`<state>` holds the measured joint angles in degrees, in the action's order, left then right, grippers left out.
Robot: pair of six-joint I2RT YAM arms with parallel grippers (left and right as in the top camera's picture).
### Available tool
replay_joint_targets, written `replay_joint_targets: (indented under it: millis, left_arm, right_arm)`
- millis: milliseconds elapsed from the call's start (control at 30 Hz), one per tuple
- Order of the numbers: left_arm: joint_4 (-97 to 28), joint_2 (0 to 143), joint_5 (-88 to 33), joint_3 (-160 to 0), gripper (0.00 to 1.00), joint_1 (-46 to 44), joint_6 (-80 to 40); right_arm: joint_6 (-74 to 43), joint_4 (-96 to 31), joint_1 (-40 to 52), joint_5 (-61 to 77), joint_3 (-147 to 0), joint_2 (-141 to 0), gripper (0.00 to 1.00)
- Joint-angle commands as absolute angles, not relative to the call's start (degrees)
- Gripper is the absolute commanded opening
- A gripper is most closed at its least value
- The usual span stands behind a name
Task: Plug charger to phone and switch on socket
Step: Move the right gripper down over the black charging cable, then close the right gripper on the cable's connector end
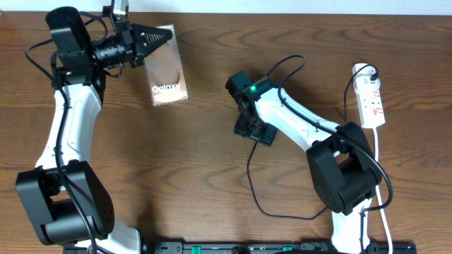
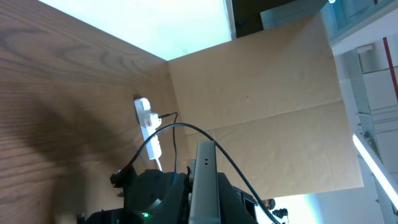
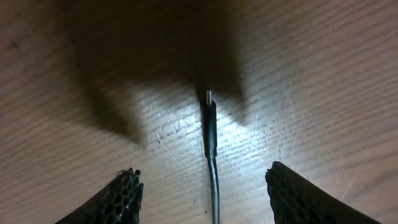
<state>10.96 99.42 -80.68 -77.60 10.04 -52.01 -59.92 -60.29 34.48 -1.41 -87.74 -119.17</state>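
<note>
The phone [image 1: 168, 76], a light pinkish slab with white "Galaxy" lettering, is at the far left. My left gripper [image 1: 157, 38] is shut on its far end. In the left wrist view the phone shows edge-on as a grey bar [image 2: 202, 183], and the fingers are out of view. My right gripper [image 1: 254, 128] is open at mid table, low over the wood. The charger's black plug tip [image 3: 209, 124] lies on the table between the right gripper's fingers [image 3: 214, 196], untouched. The thin charger cable [image 1: 251, 180] runs from there towards the front. The white socket [image 1: 371, 99] lies at the far right.
A black plug and a white lead [image 1: 378, 152] sit at the socket, which also shows in the left wrist view [image 2: 148, 124]. A brown cardboard wall [image 2: 261, 93] stands beyond the table's right end. The arm bases stand along the front edge.
</note>
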Motion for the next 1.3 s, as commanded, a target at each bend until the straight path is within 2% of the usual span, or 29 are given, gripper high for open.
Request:
replay_joint_targets:
  millis: [0, 67, 233, 433, 700, 1267]
  left_arm:
    - [11.49, 98.17, -82.08, -79.31, 0.08, 10.39, -51.2]
    - [11.49, 98.17, -82.08, -79.31, 0.07, 10.39, -51.2]
    - [11.49, 98.17, -82.11, -79.31, 0.08, 10.39, -51.2]
    - [11.49, 98.17, -82.08, -79.31, 0.07, 10.39, -51.2]
    - [11.51, 98.17, -82.08, -79.31, 0.07, 10.39, -51.2]
    - [11.49, 98.17, -82.08, -79.31, 0.07, 10.39, -51.2]
  right_arm:
    - [-60.86, -60.03, 34.83, -3.51, -87.9, -120.6, 0.61]
    - [-60.84, -60.03, 34.83, -2.42, -87.9, -121.91, 0.61]
    - [-60.8, -60.12, 34.89, -0.91, -87.9, -123.35, 0.49]
    - [-60.82, -59.96, 34.96, -0.97, -87.9, -123.35, 0.53]
    - [-60.8, -58.81, 34.92, -1.39, -87.9, -123.37, 0.52]
    - [-60.77, -58.08, 34.37, -2.31, -87.9, -123.37, 0.32]
